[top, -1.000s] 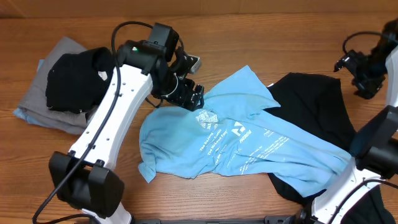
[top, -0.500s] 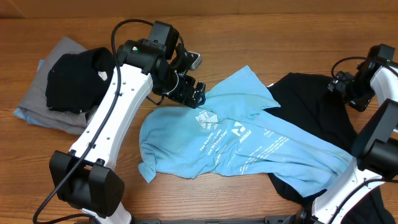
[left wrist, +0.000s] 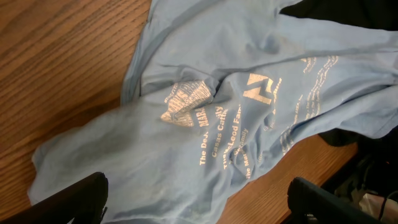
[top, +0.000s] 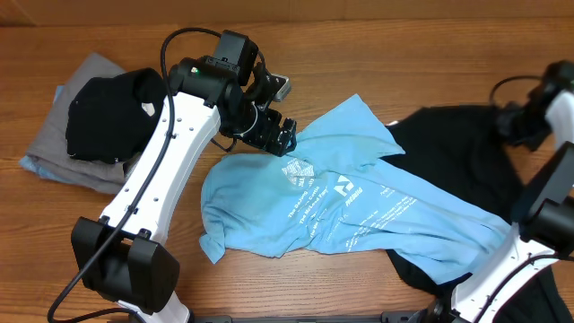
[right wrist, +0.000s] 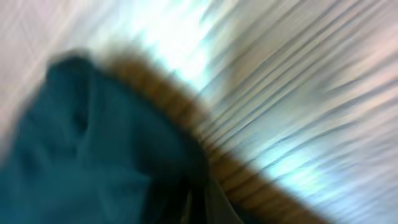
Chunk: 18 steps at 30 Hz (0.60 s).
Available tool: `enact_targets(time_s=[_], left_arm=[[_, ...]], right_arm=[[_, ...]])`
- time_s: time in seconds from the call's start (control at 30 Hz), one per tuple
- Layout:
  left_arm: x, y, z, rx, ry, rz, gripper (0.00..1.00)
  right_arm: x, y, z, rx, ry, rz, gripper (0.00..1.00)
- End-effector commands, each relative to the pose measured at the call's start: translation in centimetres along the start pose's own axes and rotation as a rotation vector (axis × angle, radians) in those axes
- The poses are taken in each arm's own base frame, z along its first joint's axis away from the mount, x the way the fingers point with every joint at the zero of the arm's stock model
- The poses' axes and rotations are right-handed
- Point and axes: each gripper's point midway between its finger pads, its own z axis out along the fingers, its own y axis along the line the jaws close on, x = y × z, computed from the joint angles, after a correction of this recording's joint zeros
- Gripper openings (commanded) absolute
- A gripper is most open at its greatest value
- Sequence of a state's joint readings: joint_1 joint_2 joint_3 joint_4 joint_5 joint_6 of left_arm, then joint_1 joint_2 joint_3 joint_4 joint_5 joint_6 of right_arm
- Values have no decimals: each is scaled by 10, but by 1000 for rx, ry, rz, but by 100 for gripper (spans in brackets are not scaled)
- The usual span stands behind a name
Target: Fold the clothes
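Observation:
A light blue T-shirt [top: 350, 206] with white lettering lies crumpled across the middle of the table, and it fills the left wrist view [left wrist: 236, 93]. My left gripper [top: 276, 135] hovers over the shirt's upper left edge. It is open [left wrist: 198, 186], its fingers wide apart with only cloth below. A black shirt [top: 457, 152] lies partly under the blue one at the right. My right gripper [top: 520, 126] is at this black shirt's far right edge. The right wrist view is blurred: dark fabric [right wrist: 93, 143] sits beside the shut gripper [right wrist: 199, 202], and I cannot tell whether cloth is pinched.
A grey shirt [top: 54, 148] with a black one [top: 108, 112] bunched on top lies at the far left. Bare wooden table [top: 377, 54] runs along the back and at the front left. The right arm's base stands at the front right corner.
My right gripper has swung down from the back right corner to the black shirt's edge and shut. The left gripper has stayed over the blue shirt, barely moved.

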State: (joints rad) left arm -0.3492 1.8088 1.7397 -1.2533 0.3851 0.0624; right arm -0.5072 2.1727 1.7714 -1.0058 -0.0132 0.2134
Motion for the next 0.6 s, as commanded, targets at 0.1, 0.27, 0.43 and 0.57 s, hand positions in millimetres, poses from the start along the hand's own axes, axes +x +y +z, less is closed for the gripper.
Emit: enact_targets(time_s=[0.1, 0.27, 0.43, 0.57], left_arm=[[2, 1, 4, 1, 14, 15, 95], [2, 1, 4, 2, 14, 15, 95], [3, 1, 4, 2, 17, 13, 96], [2, 1, 4, 2, 16, 13, 98]], right_arm=[[-114, -87, -112, 164, -394, 244, 4], [-138, -128, -140, 162, -496, 324, 4], [-140, -156, -143, 141, -508, 396, 59], [-136, -124, -138, -117, -436, 361, 68]])
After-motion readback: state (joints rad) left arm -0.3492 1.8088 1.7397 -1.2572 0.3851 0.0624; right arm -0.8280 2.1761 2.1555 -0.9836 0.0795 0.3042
